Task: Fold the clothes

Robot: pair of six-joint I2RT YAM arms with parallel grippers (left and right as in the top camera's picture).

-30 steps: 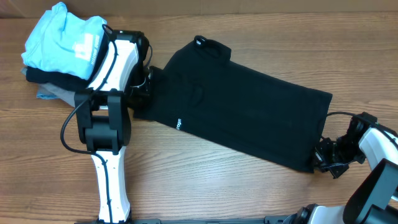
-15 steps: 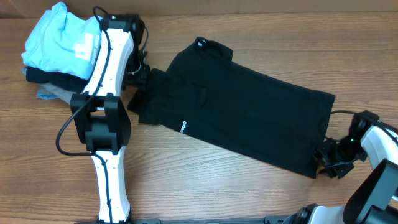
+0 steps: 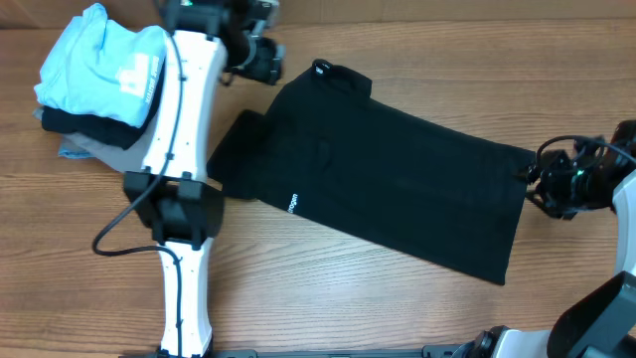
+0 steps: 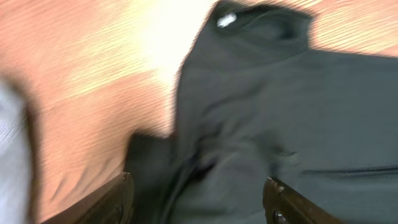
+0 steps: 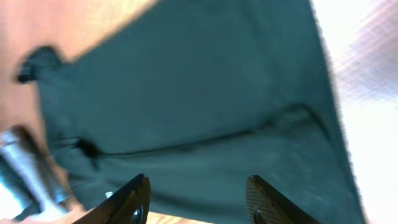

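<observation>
both have just let go: the left gripper (image 3: 256,58), jaws spread and empty, has lifted far, beside the collar. the right gripper (image 3: 558,186), also spread, has lifted and moved back, off the hem. the black polo shirt (image 3: 388,184) lies slantwise mid-table, this fold seemingly done. the wooden table (image 3: 348,308) holds a light blue shirt (image 3: 94,60) far left.

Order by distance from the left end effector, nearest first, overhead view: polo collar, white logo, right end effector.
From the left end effector:
1. Collar, just right of it, on the black polo.
2. White logo, lower, at the polo's edge.
3. Right end effector, far across at the right.
</observation>
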